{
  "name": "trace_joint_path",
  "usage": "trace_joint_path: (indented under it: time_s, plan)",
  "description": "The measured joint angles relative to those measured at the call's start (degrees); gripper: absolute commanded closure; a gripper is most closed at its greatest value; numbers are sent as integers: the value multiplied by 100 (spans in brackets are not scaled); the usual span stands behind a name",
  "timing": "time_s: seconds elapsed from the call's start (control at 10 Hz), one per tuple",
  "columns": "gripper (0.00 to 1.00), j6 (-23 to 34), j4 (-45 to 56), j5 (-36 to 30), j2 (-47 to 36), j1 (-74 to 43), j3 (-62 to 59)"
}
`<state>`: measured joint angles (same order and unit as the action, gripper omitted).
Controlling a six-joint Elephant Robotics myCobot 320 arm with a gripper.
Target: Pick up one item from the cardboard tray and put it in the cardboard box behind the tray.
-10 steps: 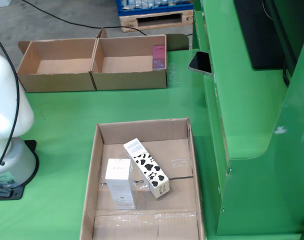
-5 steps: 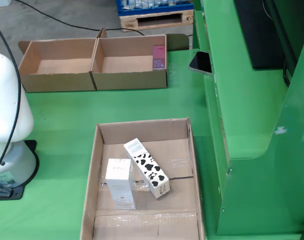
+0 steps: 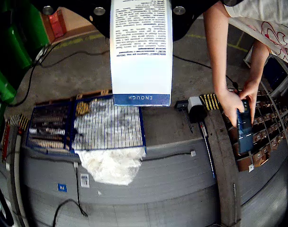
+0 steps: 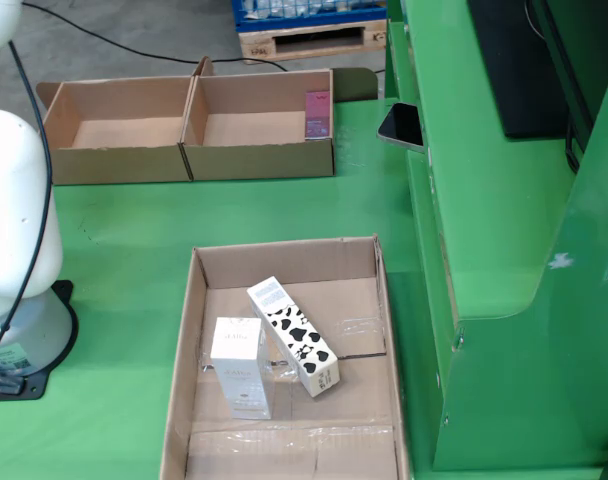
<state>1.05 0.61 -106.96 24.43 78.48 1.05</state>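
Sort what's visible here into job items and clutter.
Job:
held white carton
cardboard tray
cow-print box
white box
cardboard boxes behind

Lying about:
phone
pallet
pink item in right box

Green table (image 4: 134,260) with cardboard tray (image 4: 179,370), two open cardboard boxes (image 4: 194,165) behind, white arm base (image 4: 24,330).

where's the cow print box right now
In the still view the cow print box lies in the cardboard tray, right of the white box and touching it.
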Motion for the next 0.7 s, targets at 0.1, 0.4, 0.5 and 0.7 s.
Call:
trace_joint_path:
  time_s: [0.1, 0.4, 0.5, 0.7]
  plan:
    - [100, 61, 0, -299, 334, -307, 0]
    - [100, 132, -78, -1072, 756, -1098, 18]
    - [100, 132, -148, -1327, 782, -1336, 18]
    - [100, -26, -570, -1872, 1107, -1890, 18]
